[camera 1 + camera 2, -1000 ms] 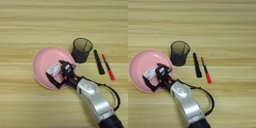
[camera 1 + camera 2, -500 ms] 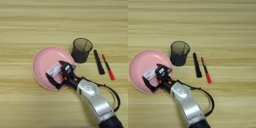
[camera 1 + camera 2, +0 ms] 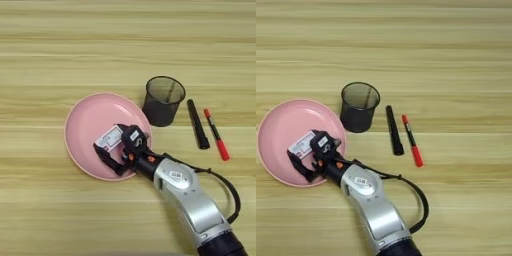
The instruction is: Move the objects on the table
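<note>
Since the earlier frames very little has shifted: the pincer has stayed over the near right part of the plate with the packet between its fingers, and the cup, marker and pen lie where they lay.

In the left eye view, the round pink plate [image 3: 87, 132] sits on the wooden worktop [image 3: 55, 55]. The right pincer [image 3: 114, 148] reaches in from the lower right on its silver forearm [image 3: 192, 197], its two black fingers set apart on either side of the white-and-red packet [image 3: 110, 138], which lies on the plate. Whether the fingers press on the packet cannot be told. The black mesh cup [image 3: 163, 100] stands upright just beside the plate's far right rim. To its right lie the black marker [image 3: 198, 124] and, beside that, the red-and-black pen [image 3: 216, 141], near each other but apart.

In the right eye view, the plate [image 3: 281, 132] sits at the left edge, with the packet [image 3: 302, 145] and the pincer [image 3: 306, 157] over its near right part. The cup [image 3: 359, 106], marker [image 3: 394, 129] and pen [image 3: 412, 140] run rightward from it.
</note>
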